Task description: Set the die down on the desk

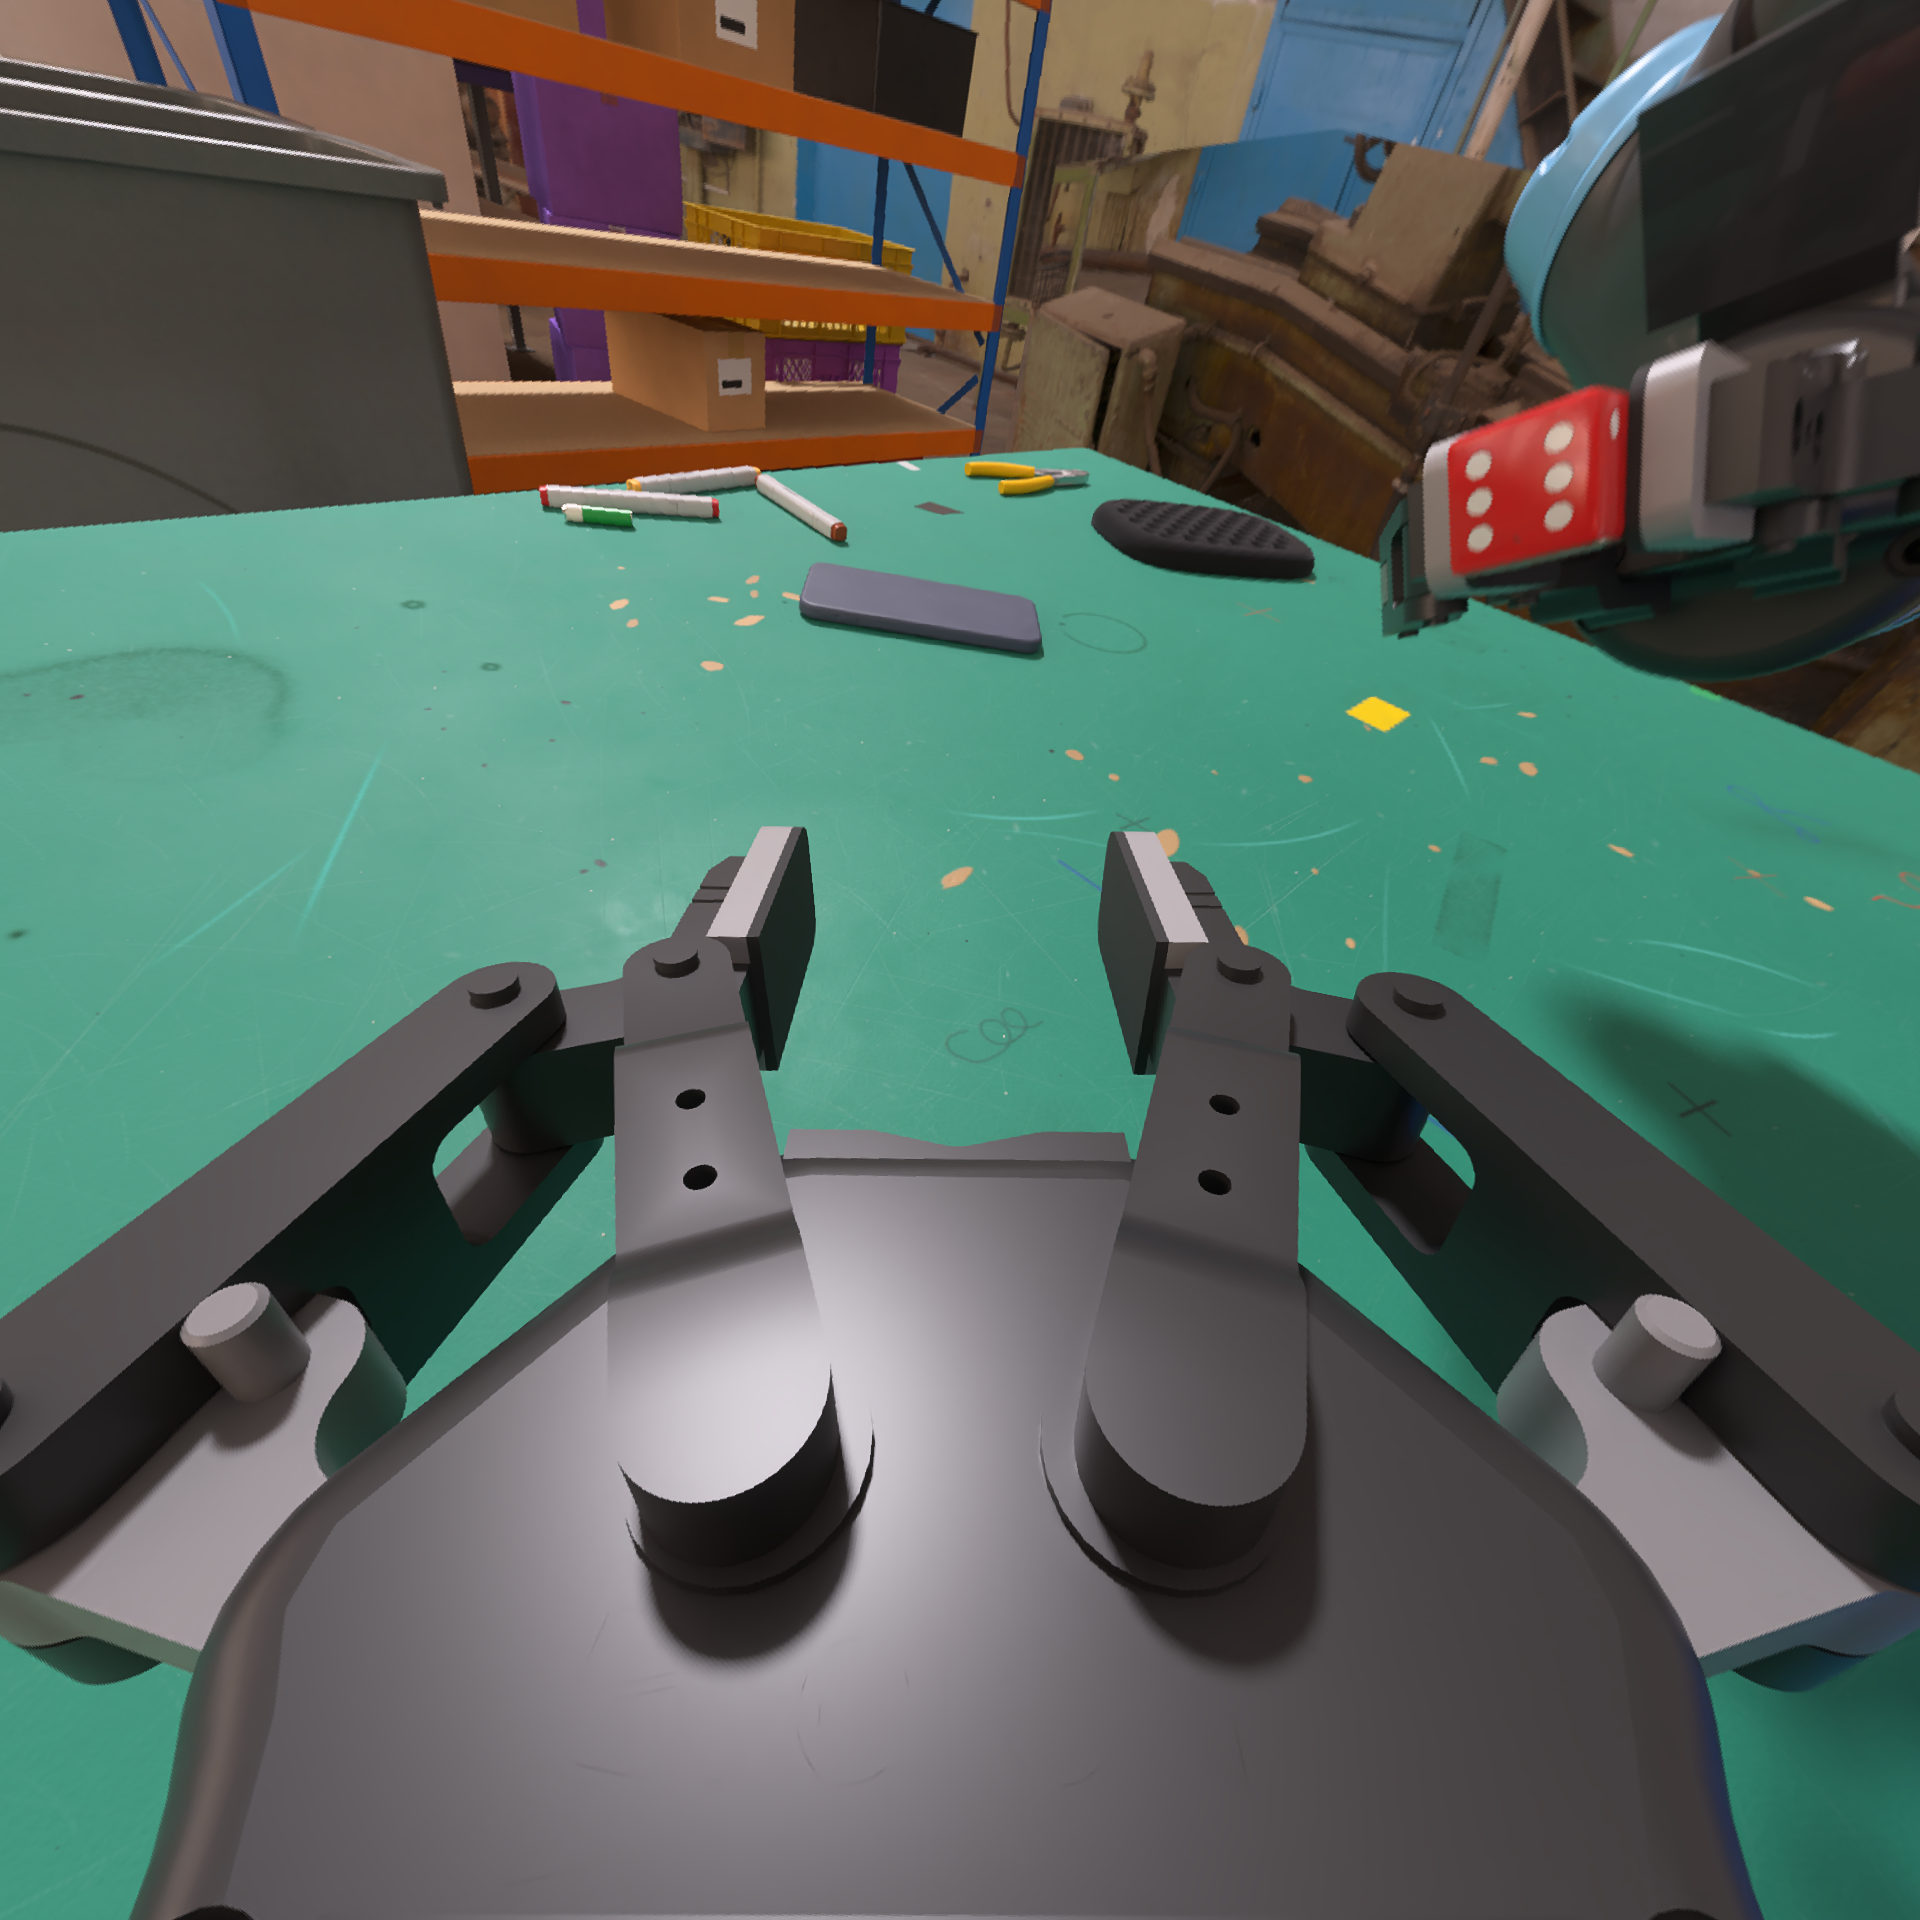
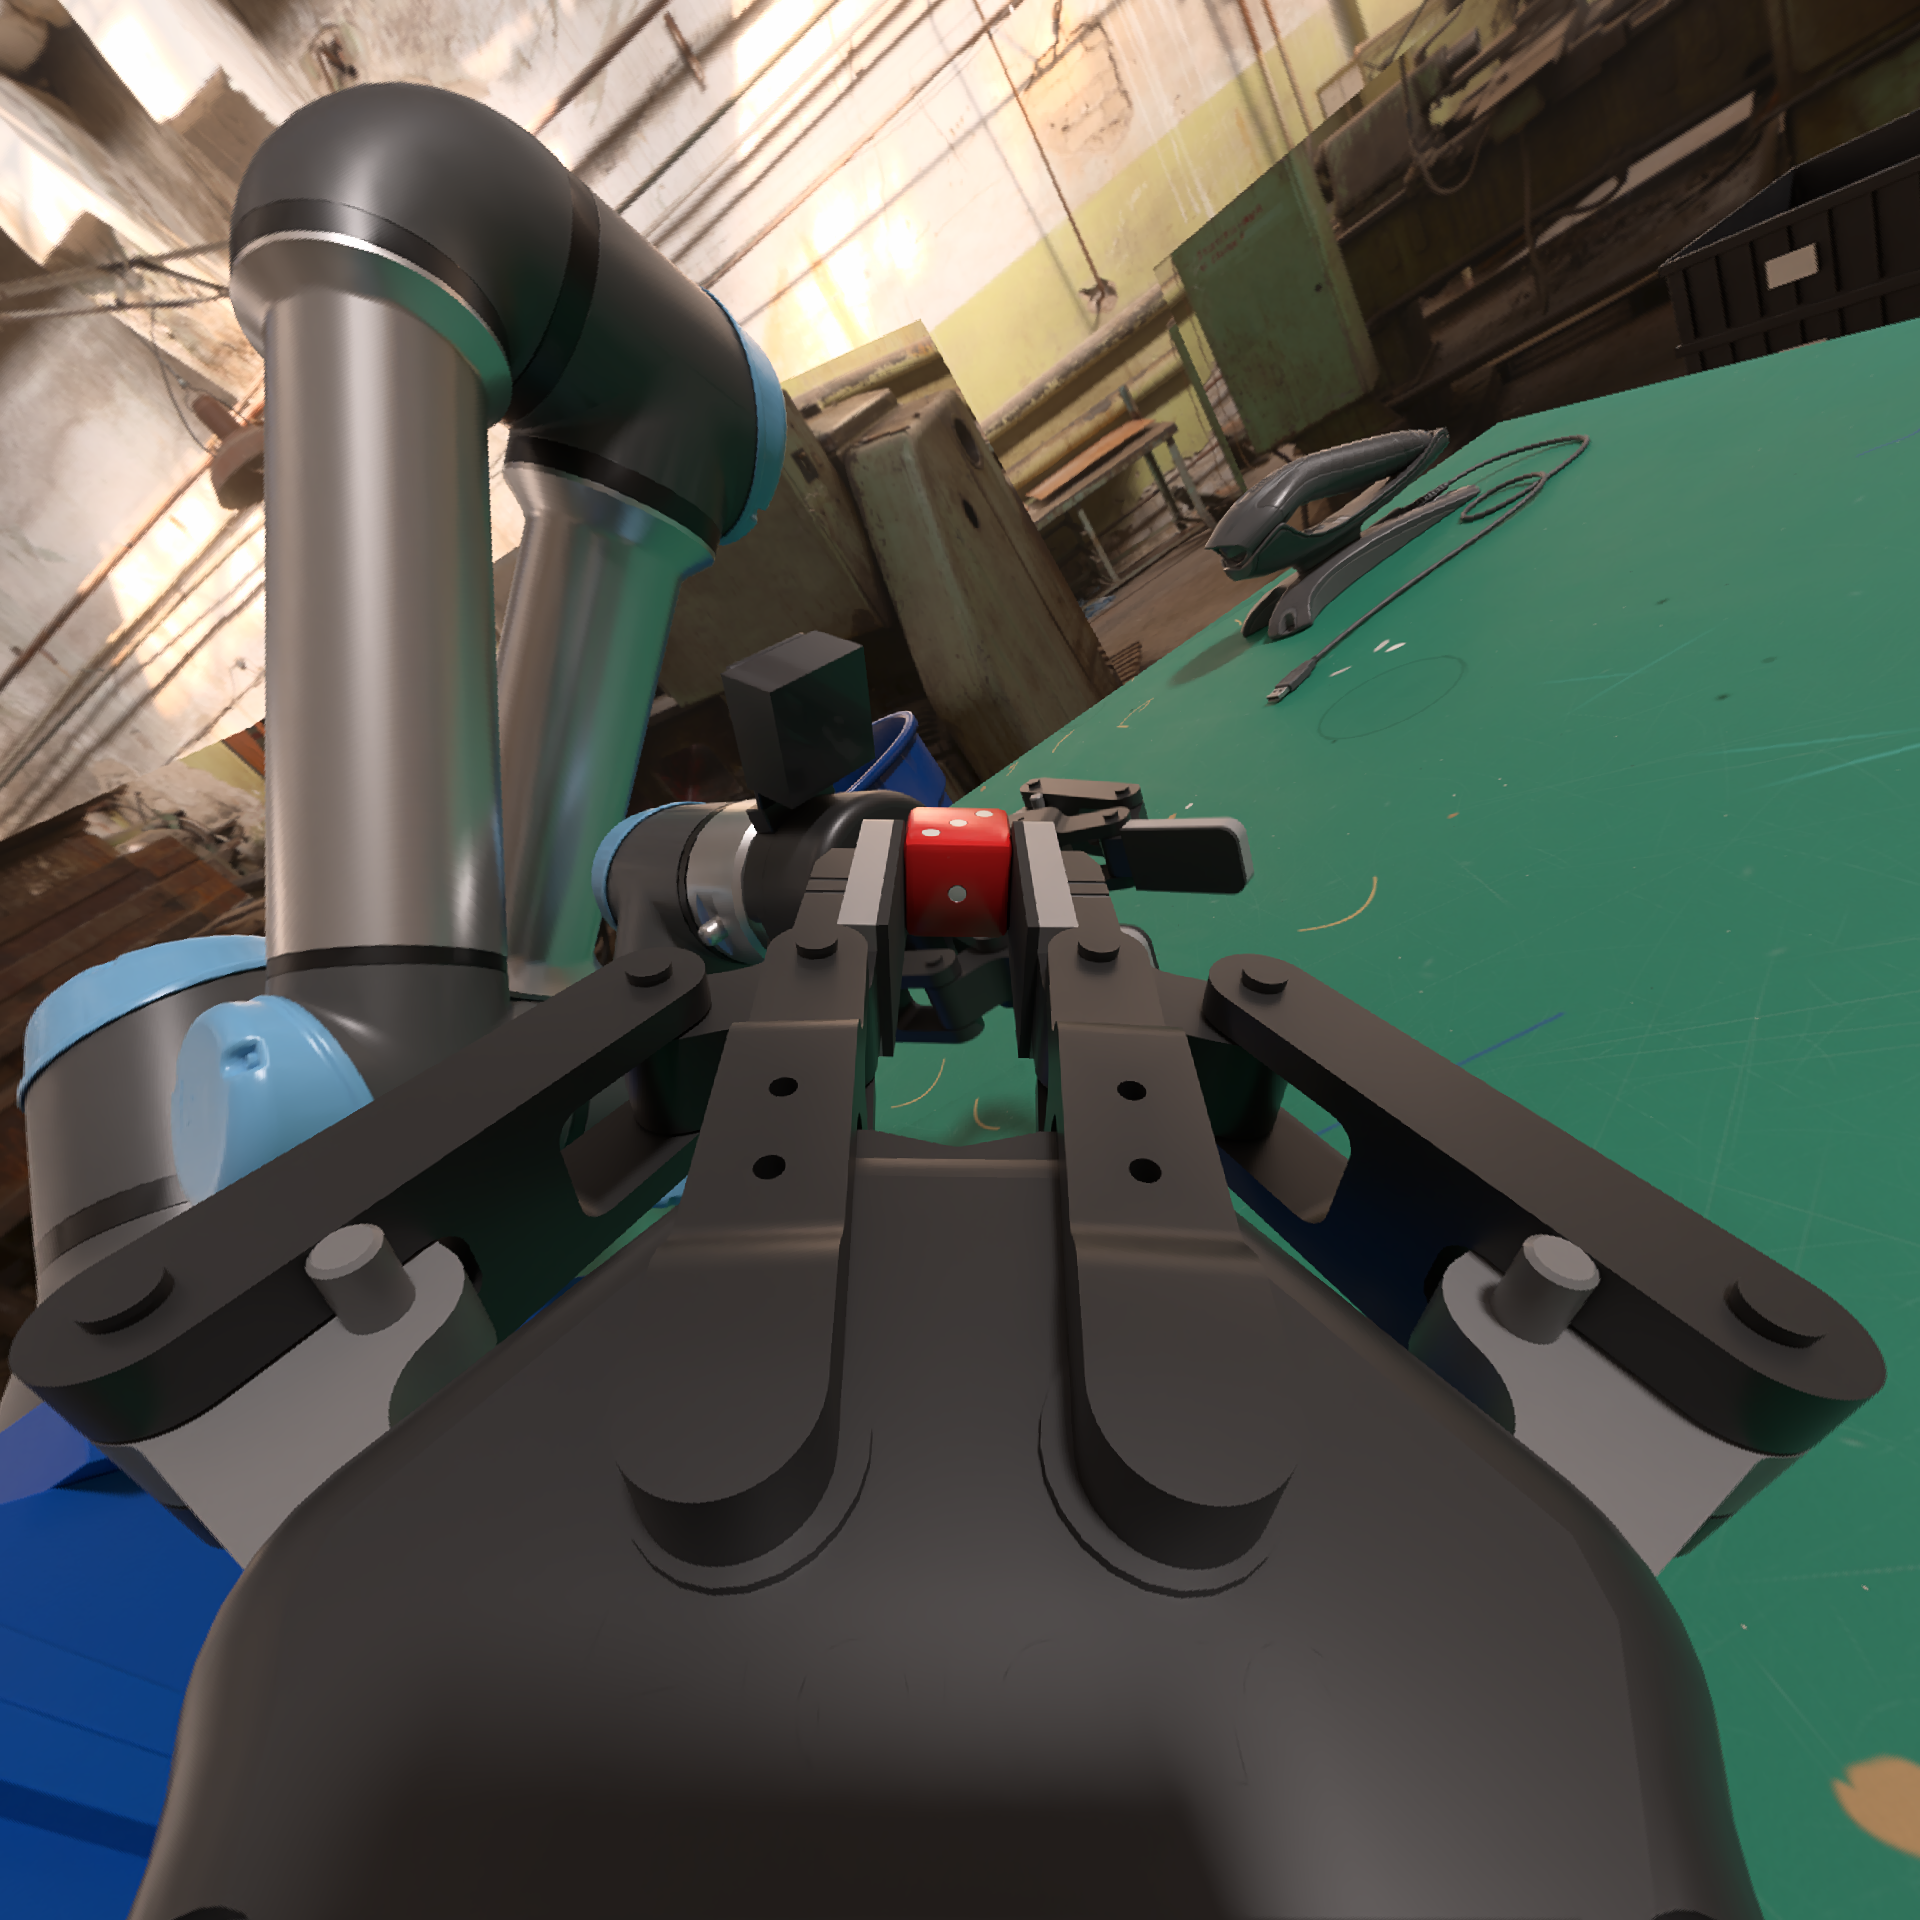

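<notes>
Right gripper [image 2: 956,883] clenched on red die [image 2: 957,871], pads flat against two opposite faces, die pinched right at the fingertips. Die held up in the air above green desk [image 2: 1558,935], not touching the surface; seen from the left wrist view as red die with white pips [image 1: 1527,483] off near the right edge of the desk, six-pip face toward the camera. Three-pip face up and a single pip toward the camera in the right wrist view.

Left gripper [image 1: 956,935] released, fingers spread wide, nothing between them, low over the near part of the desk. Also visible beyond the die in the right wrist view, with the left arm [image 2: 384,623] rising behind it.

Elsewhere on desk: dark grey phone [image 1: 921,608] flat toward the far edge; markers [image 1: 644,499] scattered at the far edge; yellow-handled pliers [image 1: 1023,478] at the far edge; black perforated oval pad [image 1: 1200,535] near the far right corner; small yellow square [image 1: 1377,713] flat toward the right edge. Right wrist view: grey barcode scanner on stand [image 2: 1330,520] at a desk edge, its cable [image 2: 1455,540] trailing across the surface. Orange-and-blue shelving [image 1: 727,291] behind the far edge.
</notes>
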